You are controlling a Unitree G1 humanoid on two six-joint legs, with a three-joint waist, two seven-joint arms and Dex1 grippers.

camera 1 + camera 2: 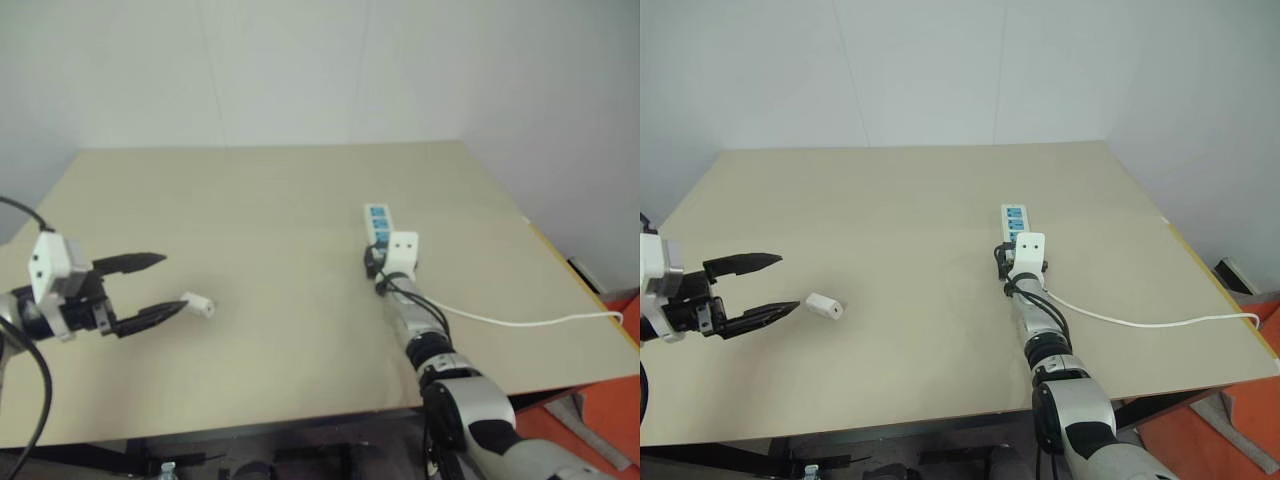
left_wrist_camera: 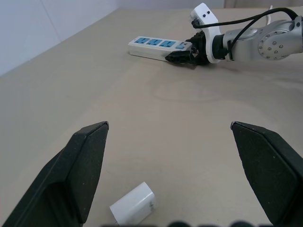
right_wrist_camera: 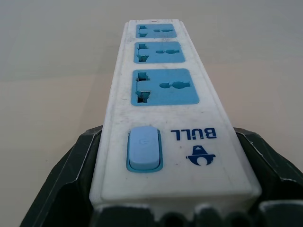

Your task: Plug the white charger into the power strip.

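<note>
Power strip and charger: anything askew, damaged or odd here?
Nothing damaged. The white charger lies on its side on the table, apart from the power strip, whose switch end sits between the right claw fingers.

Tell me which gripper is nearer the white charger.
Left. The left gripper hangs open just beside the white charger without touching it; the right gripper is far across the table, clamped on the power strip.

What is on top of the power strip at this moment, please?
The power strip carries three blue socket faces, all unoccupied, one blue switch and a printed logo. Nothing is plugged in. The right claw clasps its switch end from both sides, so that end's side walls are covered.
</note>
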